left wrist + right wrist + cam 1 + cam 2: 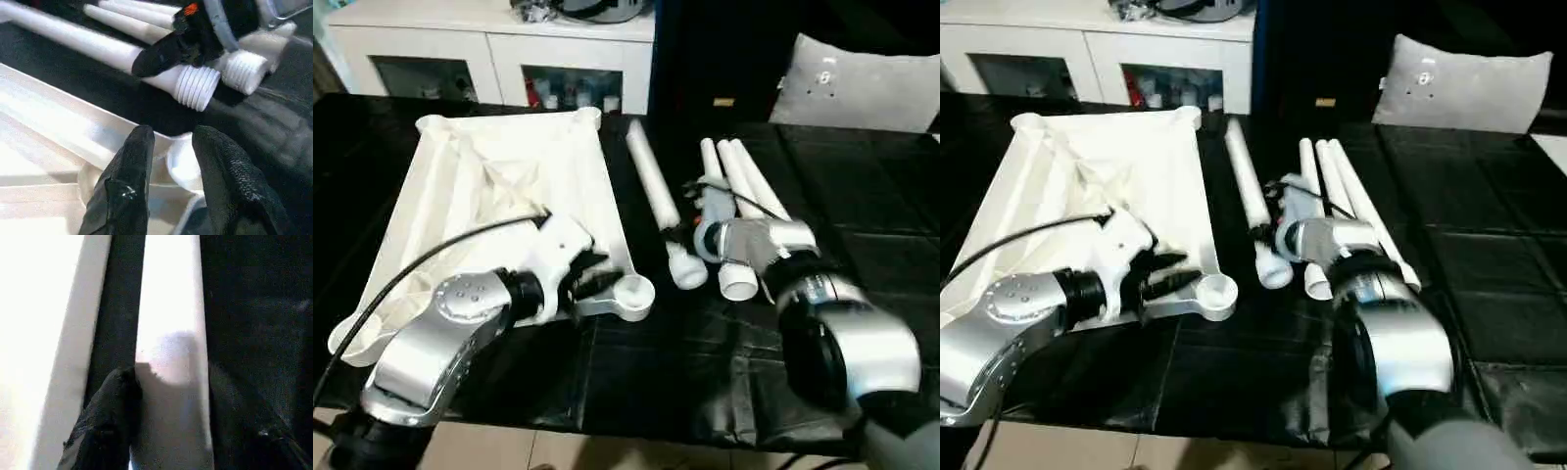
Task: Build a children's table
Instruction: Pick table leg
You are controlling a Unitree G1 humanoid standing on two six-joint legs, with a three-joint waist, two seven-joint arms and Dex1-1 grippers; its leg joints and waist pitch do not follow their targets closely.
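Right gripper (690, 227) straddling 1 leg (658, 196), fingers (105, 416) closing around it; leg's long axis running away from robot. Left gripper (168, 166), jaws apart, hovering over tabletop (499, 176) corner socket (631, 291).

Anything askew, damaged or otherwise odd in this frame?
Nothing stands out. The table top lies ribbed side up on the black table, as assembly needs, and the white legs lie beside it, with no visible damage.

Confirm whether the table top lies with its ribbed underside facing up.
Yes, the table top lies with ribs and round corner sockets facing upward on the black surface.
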